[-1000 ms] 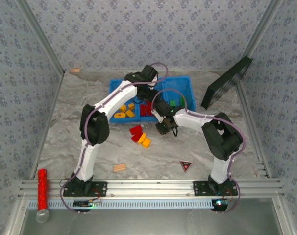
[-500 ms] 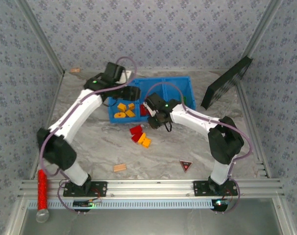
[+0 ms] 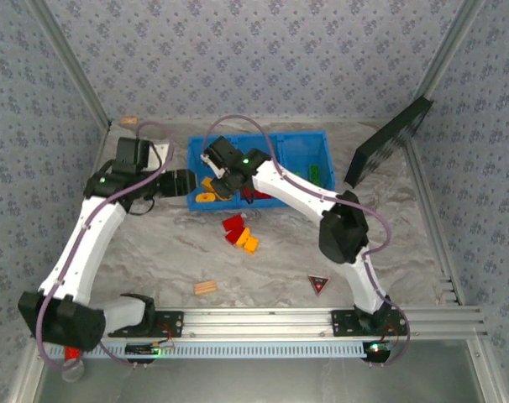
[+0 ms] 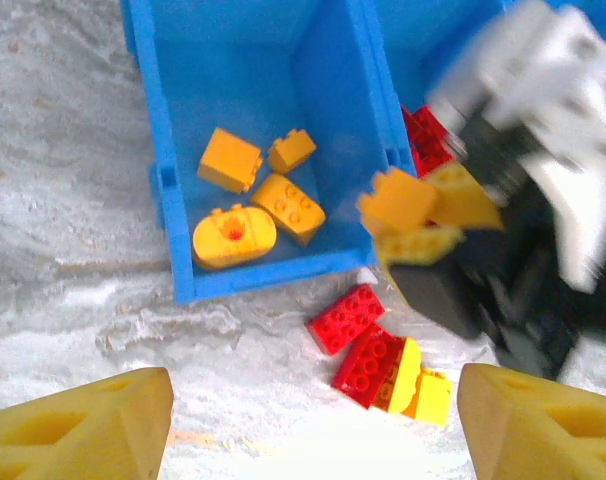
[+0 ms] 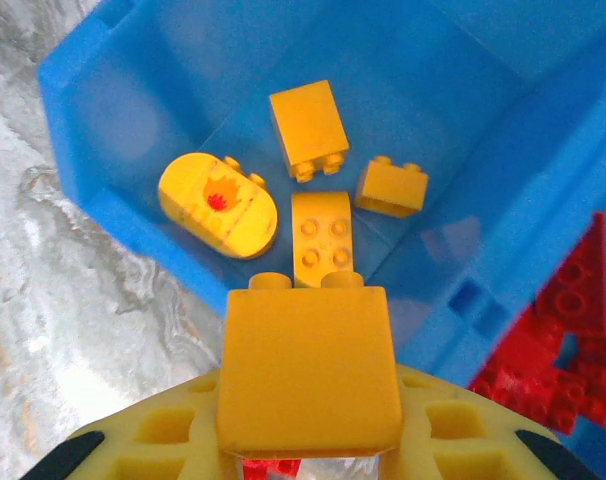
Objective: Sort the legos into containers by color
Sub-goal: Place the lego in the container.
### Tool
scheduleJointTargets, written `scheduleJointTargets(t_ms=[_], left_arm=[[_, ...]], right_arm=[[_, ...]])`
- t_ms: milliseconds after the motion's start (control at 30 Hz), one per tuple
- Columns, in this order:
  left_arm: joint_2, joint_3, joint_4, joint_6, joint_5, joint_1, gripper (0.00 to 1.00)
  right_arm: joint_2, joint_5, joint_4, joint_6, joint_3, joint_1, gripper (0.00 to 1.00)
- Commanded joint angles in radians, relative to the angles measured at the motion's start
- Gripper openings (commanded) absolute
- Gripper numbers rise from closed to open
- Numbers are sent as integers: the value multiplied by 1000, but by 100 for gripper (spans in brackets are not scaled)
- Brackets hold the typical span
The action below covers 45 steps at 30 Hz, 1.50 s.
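Clamps a yellow brick in the jaws of the right gripper, hovering over the left compartment of the bin, above four yellow bricks already on its floor. Holds the jaws of the left gripper spread wide and empty, just outside that bin's left wall. On the worktop just in front of the bin: a tight cluster of red and yellow bricks.
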State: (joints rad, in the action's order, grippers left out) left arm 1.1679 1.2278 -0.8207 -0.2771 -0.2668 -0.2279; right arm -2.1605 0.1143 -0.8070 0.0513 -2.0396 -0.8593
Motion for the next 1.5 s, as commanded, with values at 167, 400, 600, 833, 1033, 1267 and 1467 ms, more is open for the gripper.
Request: scheduleJointTargets(t_ms=[167, 400, 600, 833, 1033, 1267, 1467], left_arm=[[-268, -209, -18, -104, -3, 2, 77], [-423, -305, -40, -192, 20, 1, 79], [-448, -364, -48, -269, -33, -26, 80], [-452, -382, -45, -321, 11, -99, 80], [-404, -365, -41, -345, 17, -121, 81], [-335, -327, -54, -400, 121, -256, 81], [-188, -371, 22, -567, 253, -490, 81]], right_arm=[[-197, 25, -44, -140, -207, 20, 22], [-293, 74, -49, -197, -287, 4, 25], [-353, 97, -64, -221, -339, 2, 30], [-346, 23, -51, -170, -327, 10, 40], [-303, -44, -19, -134, -323, 22, 49], [-243, -66, -20, -116, -312, 33, 50], [-133, -119, -19, -93, -295, 43, 57]])
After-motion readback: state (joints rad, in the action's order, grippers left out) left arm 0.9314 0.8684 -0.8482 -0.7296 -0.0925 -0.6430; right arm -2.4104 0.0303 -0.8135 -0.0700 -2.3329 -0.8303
